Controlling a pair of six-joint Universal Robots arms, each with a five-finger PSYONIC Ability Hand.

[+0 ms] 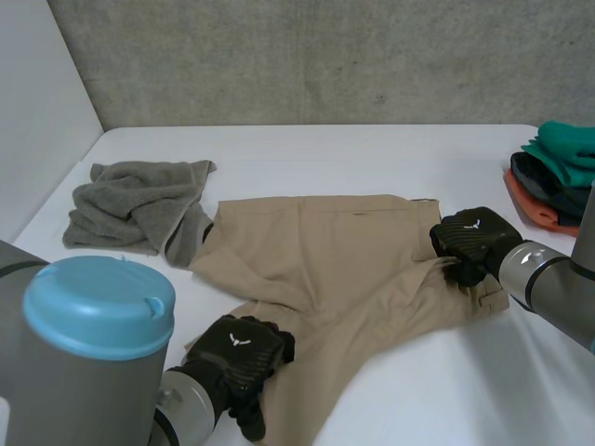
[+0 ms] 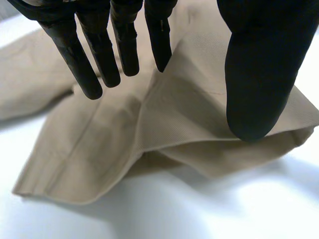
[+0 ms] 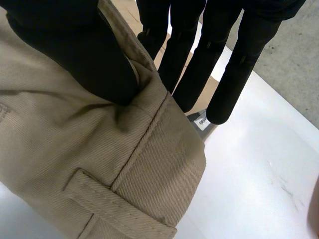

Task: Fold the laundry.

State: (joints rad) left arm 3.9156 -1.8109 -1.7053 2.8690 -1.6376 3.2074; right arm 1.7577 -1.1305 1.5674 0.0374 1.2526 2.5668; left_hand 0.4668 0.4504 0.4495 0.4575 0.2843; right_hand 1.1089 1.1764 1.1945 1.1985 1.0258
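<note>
Khaki shorts point(image 1: 344, 260), fold barely begun: right hand point(image 1: 474, 243) pinching waistband point(image 3: 144, 139); left hand point(image 1: 244, 358) straight-fingered over leg hem point(image 2: 99, 194); grey towel point(image 1: 139, 204) beyond left hand, unfolded.

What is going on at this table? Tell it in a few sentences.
A two-armed robot is working on tan shorts on a white table. Its right hand pinches the waistband between thumb and fingers; its left hand is open over a leg end. A grey towel and a clothes pile lie aside.
</note>
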